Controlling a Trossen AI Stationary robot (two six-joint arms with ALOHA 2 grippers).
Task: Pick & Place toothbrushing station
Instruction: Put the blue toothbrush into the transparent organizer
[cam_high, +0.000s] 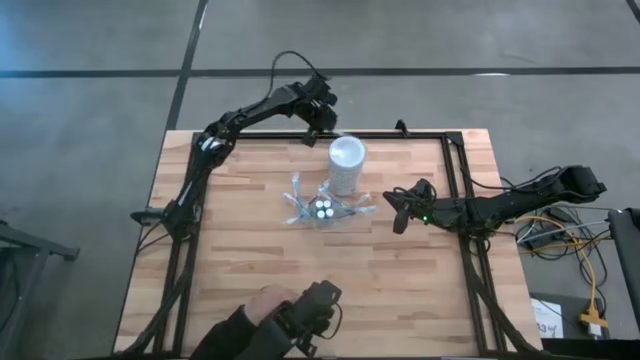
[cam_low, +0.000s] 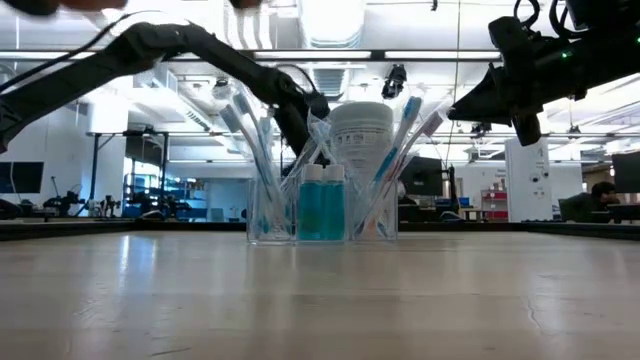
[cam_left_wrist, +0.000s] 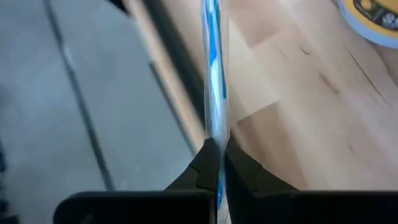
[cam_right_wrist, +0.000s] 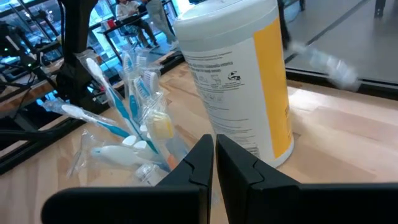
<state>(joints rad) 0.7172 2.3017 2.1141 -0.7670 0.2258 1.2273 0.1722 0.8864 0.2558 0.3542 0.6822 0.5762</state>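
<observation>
Toothbrush (cam_left_wrist: 212, 74) pinched in left hand (cam_left_wrist: 214, 163) near white canister (cam_high: 346, 163); right hand (cam_right_wrist: 214, 163) closed, empty, beside canister.

I see the pale wooden table (cam_high: 250, 280) carrying the clear holder (cam_high: 322, 211) of toothbrushes (cam_high: 297, 196) and teal tubes (cam_low: 321, 204), with the white cylindrical canister (cam_high: 346, 165) standing just beside it.

Both arms are matte black, skinny jointed tubes with cables looping loosely off them. The left arm (cam_high: 245, 115) has a black cable arching over its upper link. The right arm (cam_high: 500, 205) shows a tiny green light near its wrist. Fingers (cam_right_wrist: 193, 165) are flat black wedges tapering to blunt tips. The person's sleeve (cam_high: 235, 340) is dark.
</observation>
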